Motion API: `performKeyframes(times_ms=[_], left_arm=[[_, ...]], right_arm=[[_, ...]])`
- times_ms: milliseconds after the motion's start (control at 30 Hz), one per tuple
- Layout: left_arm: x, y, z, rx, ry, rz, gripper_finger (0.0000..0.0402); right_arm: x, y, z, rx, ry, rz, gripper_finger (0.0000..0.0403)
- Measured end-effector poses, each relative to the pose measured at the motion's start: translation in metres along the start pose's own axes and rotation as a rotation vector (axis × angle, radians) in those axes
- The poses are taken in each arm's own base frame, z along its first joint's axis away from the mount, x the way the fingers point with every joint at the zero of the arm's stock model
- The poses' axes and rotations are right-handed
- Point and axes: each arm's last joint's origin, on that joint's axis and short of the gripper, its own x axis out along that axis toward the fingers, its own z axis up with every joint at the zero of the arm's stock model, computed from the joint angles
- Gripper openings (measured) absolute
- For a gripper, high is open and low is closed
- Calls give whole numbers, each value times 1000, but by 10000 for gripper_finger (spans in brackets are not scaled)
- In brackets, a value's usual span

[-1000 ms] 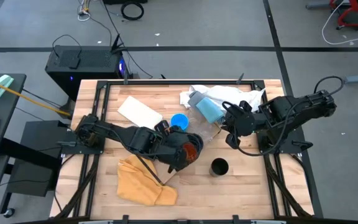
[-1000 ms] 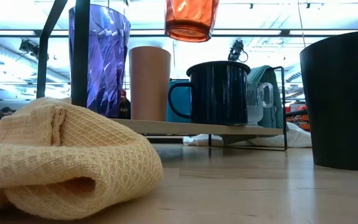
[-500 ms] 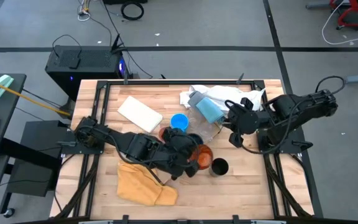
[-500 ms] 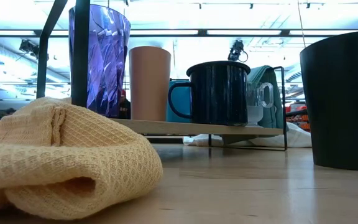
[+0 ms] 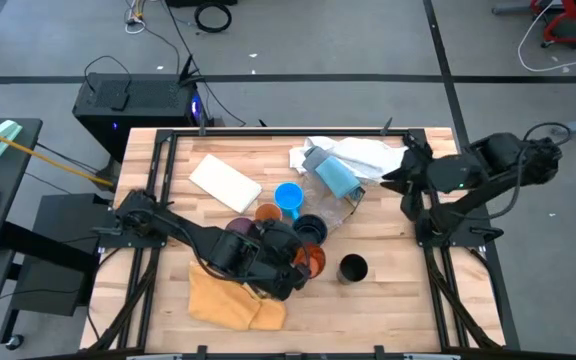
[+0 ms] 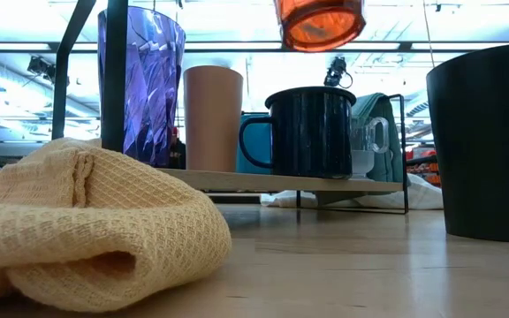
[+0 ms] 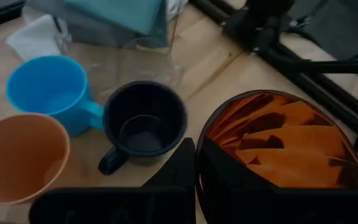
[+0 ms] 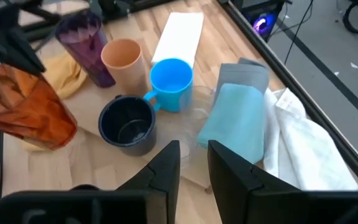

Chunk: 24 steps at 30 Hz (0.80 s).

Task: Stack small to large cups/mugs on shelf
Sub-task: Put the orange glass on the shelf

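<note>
Orange tumbler (image 7: 278,149) pinched in left end effector (image 7: 196,163), airborne.

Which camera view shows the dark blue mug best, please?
The right wrist view: the dark blue mug shows both its side and its inside. The left wrist view also looks into it; the low view shows its side; the high view shows only a small dark circle.

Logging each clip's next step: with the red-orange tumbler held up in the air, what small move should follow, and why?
Probably lower the red-orange tumbler toward a free spot on the shelf. The left gripper holds it by the rim, still in the air beside the dark blue mug.
</note>
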Motion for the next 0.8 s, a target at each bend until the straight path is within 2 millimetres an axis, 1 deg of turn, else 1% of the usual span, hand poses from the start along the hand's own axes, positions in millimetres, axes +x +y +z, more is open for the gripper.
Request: performKeyframes(times_ms=[133,300,367,567,700,800], left_arm=[[2,4,-1,6,39,17,14],[4,9,-5,10,69,74,14],[6,8,-8,14,72,82,14],[23,7,-21,40,110,143,14],[31,6,-23,42,113,161,14],[35,11,-25,48,125,215,14]], right_arm=[[-5,-4,-1,12,-18,3,89],[-3,-2,0,8,-14,-6,89],[0,-1,0,2,-11,-15,89],[4,2,1,-11,-3,-25,89],[5,3,2,-13,-2,-26,89],[5,3,2,-12,-1,-26,89]])
